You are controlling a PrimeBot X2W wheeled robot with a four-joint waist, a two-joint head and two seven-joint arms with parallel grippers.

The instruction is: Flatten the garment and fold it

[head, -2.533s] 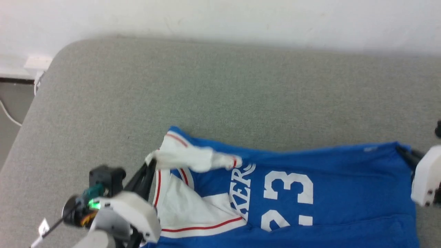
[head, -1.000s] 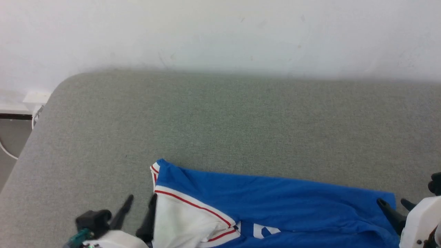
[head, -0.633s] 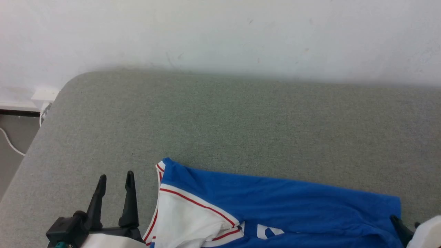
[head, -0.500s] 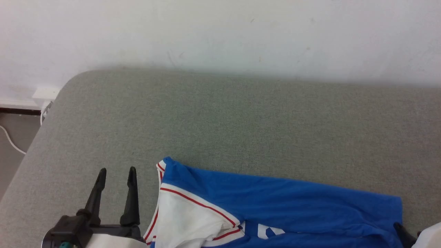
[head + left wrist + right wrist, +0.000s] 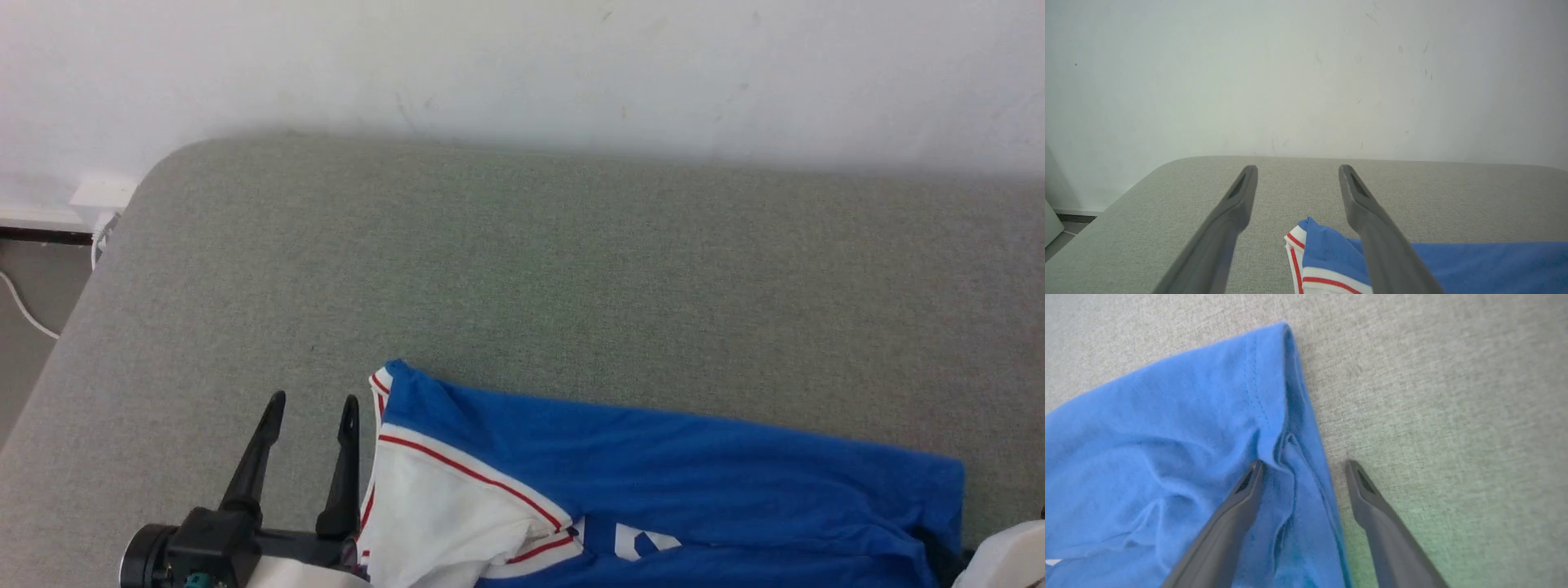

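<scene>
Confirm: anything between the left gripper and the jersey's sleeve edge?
Nothing visible. The left gripper is open right beside the white sleeve edge of the garment, with just a strip of bare grey surface between. The right gripper is open too, straddling the blue hem.

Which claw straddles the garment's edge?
The right claw: one finger over the garment's blue hem, the other over grey padding. The left claw stands beside the sleeve.

The shirt (image 5: 694, 465) is soft, matt knit cloth with stitched hems. The grey tabletop (image 5: 522, 269) is coarse woven fabric. The wall (image 5: 522, 65) is matt, scuffed paint. My left pincer (image 5: 1297, 169) looks like dark matt plastic.
</scene>
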